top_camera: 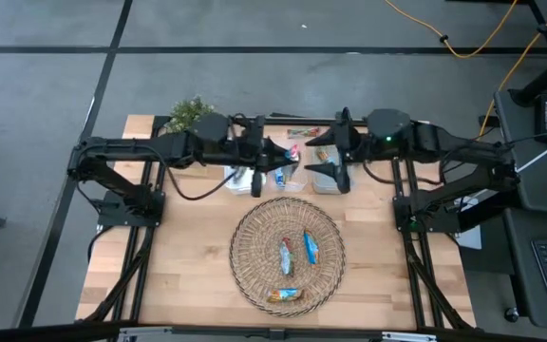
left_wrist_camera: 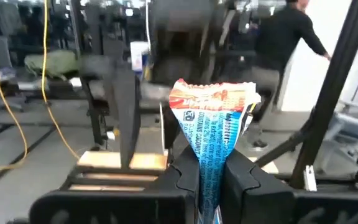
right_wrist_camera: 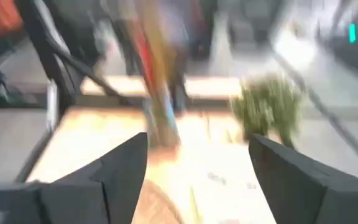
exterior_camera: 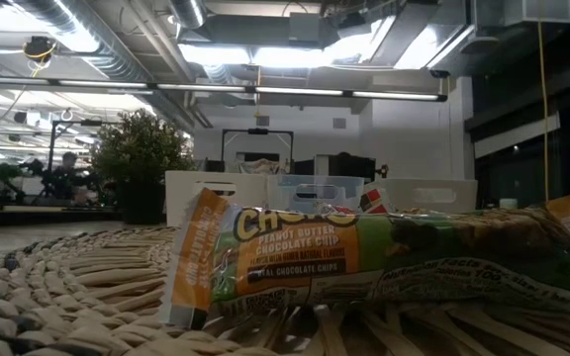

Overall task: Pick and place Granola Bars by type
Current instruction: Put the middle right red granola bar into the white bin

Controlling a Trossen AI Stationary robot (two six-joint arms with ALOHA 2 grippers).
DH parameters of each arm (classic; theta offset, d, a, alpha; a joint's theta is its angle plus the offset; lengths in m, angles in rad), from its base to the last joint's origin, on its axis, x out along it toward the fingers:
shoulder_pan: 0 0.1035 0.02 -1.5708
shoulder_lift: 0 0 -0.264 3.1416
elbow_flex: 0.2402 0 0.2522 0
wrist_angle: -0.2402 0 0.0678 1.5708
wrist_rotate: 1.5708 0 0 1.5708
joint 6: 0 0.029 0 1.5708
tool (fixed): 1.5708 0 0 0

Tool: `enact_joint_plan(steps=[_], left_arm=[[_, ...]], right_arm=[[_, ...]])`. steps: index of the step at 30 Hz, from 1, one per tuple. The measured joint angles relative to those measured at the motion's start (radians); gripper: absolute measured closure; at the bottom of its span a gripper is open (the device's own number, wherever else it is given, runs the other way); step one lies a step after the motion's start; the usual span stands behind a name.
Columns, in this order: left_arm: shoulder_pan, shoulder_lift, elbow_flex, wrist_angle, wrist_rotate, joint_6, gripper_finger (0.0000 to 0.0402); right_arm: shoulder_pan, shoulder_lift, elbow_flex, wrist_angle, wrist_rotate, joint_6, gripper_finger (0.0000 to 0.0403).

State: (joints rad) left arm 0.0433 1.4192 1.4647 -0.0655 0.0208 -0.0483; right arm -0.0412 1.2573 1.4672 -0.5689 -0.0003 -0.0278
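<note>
My left gripper (top_camera: 281, 152) is shut on a blue and red foil bar (left_wrist_camera: 213, 121), held in the air above the bins at the table's far side; the bar also shows in the high view (top_camera: 293, 152). My right gripper (top_camera: 336, 149) is open and empty, facing it from the right, also over the bins; its fingers show spread in the right wrist view (right_wrist_camera: 197, 180). Two blue bars (top_camera: 286, 255) (top_camera: 310, 247) and a green and orange bar (top_camera: 286, 295) lie flat in the round wicker tray (top_camera: 245, 237). The green and orange bar fills the low view (exterior_camera: 364, 262). My left gripper pinches the blue and red bar between its two fingers (left_wrist_camera: 182, 177), on its lower blue part (left_wrist_camera: 211, 168). The fingers come about level from the table's left. The bar's crimped red end (left_wrist_camera: 213, 93) sticks out past the fingertips, and the bar is lifted clear.
Three plastic bins (top_camera: 245, 179) (top_camera: 288, 176) (top_camera: 326, 180) stand in a row under the grippers; a bar (top_camera: 302, 132) lies behind them. A small potted plant (top_camera: 190, 112) stands at the far left. A person (left_wrist_camera: 284, 37) stands beyond the table.
</note>
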Motion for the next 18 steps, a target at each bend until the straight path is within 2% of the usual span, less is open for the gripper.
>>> enact_joint_plan(steps=[5,8,10,15,18], left_arm=[[-0.002,-0.091,0.002,-0.063,-0.031,0.001,0.0376],[-0.018,-0.169,0.001,-0.135,-0.061,0.001,0.0377],[-0.036,-0.225,0.003,-0.196,-0.116,0.002,0.0380],[-0.074,-0.323,0.002,-0.376,-0.297,-0.036,0.0381],[-0.081,-0.356,0.003,-0.428,-0.354,-0.067,0.0379]], right_arm=[[0.008,-0.045,0.016,-0.329,0.147,0.199,0.0125],[0.031,-0.103,-0.029,-0.517,0.233,0.315,0.0137],[0.057,-0.147,-0.067,-0.594,0.283,0.374,0.0145],[0.107,-0.294,-0.167,-0.636,0.403,0.500,0.0162],[0.113,-0.354,-0.203,-0.619,0.444,0.546,0.0170]])
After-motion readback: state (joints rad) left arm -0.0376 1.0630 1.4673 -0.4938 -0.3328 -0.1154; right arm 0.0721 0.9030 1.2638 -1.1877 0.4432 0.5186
